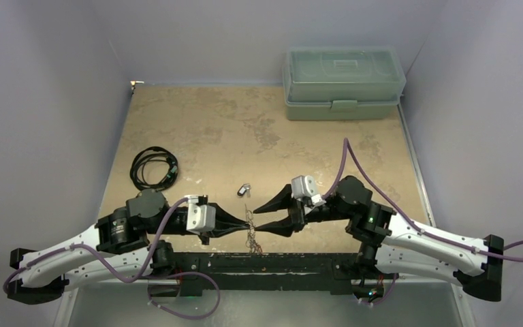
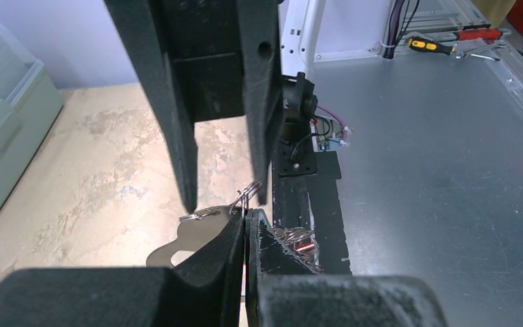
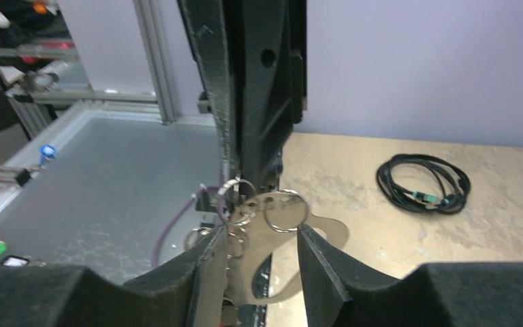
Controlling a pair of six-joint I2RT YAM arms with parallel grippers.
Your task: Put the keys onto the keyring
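Note:
My left gripper (image 1: 246, 227) is shut on the edge of the keyring (image 2: 189, 240), a flat silvery plate held upright above the table's near edge. Small split rings (image 2: 248, 193) hang from its scalloped edge. A red-headed key (image 2: 304, 244) hangs in a bunch of rings beside the left fingers (image 2: 279, 242). My right gripper (image 1: 257, 221) is open, its two fingers both on the right side of the keyring (image 3: 276, 235), by its rings (image 3: 286, 211), facing the left gripper. A small key (image 1: 244, 189) lies loose on the table just behind the grippers.
A grey-green lidded box (image 1: 344, 82) stands at the back right. A black coiled cable (image 1: 153, 167) lies on the left; it also shows in the right wrist view (image 3: 422, 180). A black strip (image 1: 265, 262) runs along the near edge between the arm bases.

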